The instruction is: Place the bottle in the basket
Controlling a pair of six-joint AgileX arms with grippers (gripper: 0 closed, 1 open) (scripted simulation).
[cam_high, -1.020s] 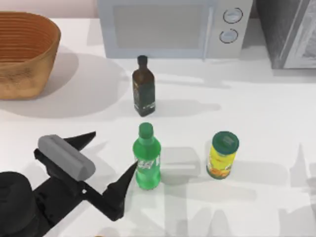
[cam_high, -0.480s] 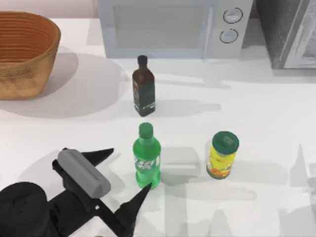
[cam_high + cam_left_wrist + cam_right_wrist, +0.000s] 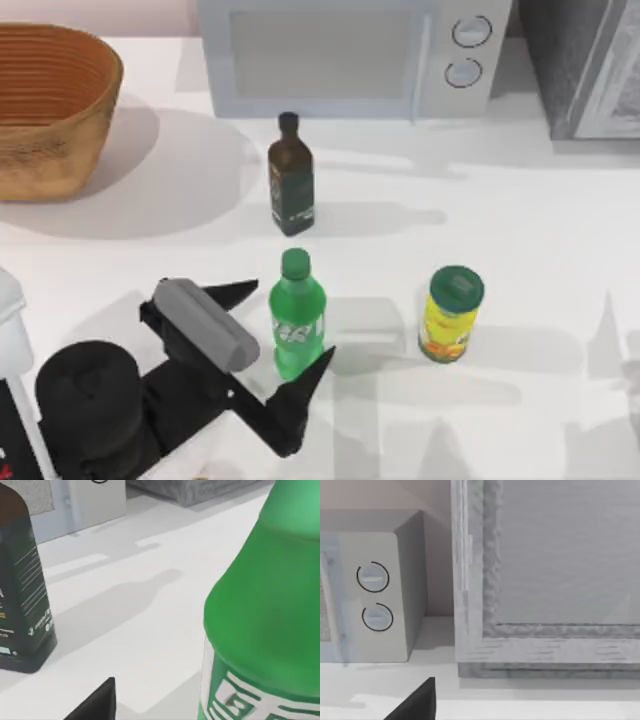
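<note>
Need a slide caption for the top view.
Open left gripper straddling the upright bottle; basket at the far left.

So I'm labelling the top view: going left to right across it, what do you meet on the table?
Basket → left gripper → green bottle → yellow can. The brown bottle stands farther back, level with the green one, so I leave it out.

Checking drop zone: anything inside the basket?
The basket sits at the table's far left corner, cut off by the frame. Its visible ribbed interior holds nothing; the floor and cropped part can't be seen. The bottle stands between the left claw's fingers.
</note>
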